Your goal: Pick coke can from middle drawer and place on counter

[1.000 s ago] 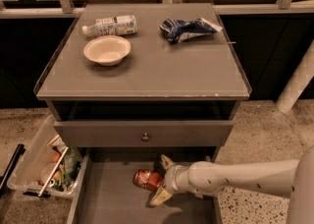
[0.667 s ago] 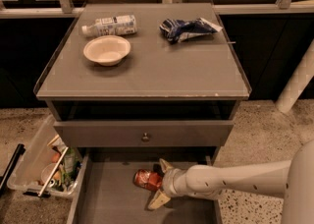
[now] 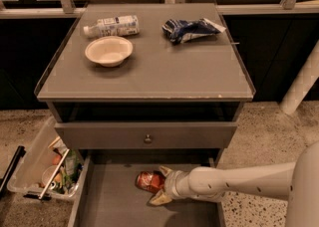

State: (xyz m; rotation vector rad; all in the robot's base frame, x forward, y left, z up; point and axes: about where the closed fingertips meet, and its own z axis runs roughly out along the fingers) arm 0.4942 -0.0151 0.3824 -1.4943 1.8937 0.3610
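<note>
Down in the middle drawer (image 3: 110, 197) the tool (image 3: 158, 186) is straddling the coke can (image 3: 148, 181), spread open; pinching comes next I reckon, then worktop (image 3: 164, 69).

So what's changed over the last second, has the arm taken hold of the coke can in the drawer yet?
Very little. The gripper stays in the middle drawer at the right end of the coke can, jaws open on either side of it and perhaps drawn in slightly. The can has not shifted or lifted. On the counter, the bowl, bottle and blue packet are as before.
</note>
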